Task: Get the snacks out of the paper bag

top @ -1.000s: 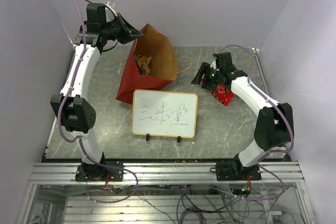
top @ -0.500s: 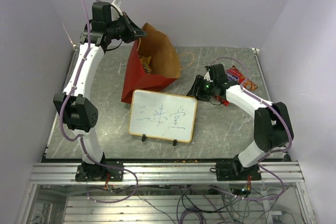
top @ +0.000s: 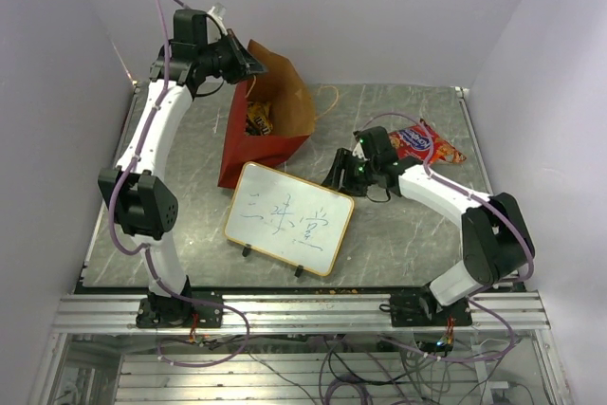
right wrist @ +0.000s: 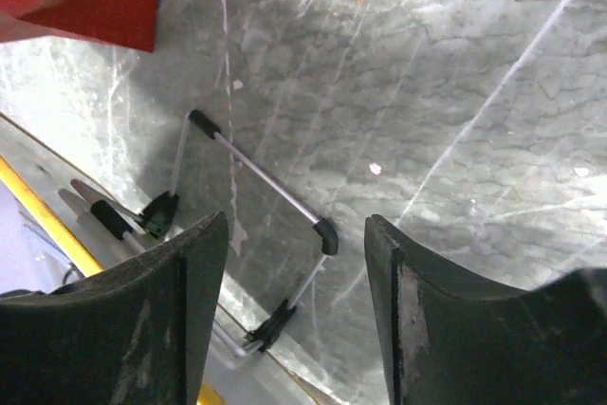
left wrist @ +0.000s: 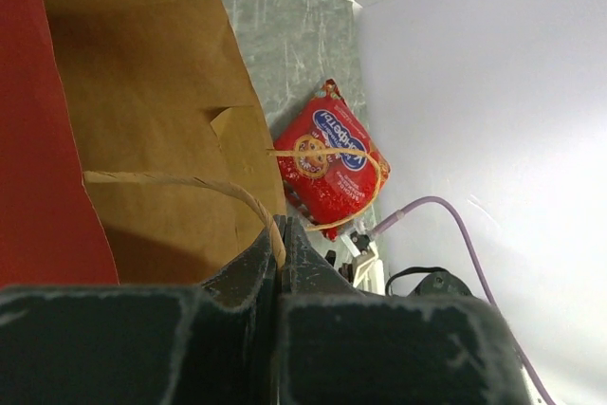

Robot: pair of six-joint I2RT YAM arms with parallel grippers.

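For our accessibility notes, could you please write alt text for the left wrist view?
The left tool, shut, pinches the string handle of a paper bag, red outside and brown inside. Beyond it, a red chip bag lies on the grey table near a purple cable.

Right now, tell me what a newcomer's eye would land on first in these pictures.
First, the tall red paper bag at the back left, pinched by its string handle in the shut left pincer, with small packets showing inside. Next, the red chip bag lying on the table at the far right, beyond the open, empty right pincer. A white board with writing stands askew at the front centre.
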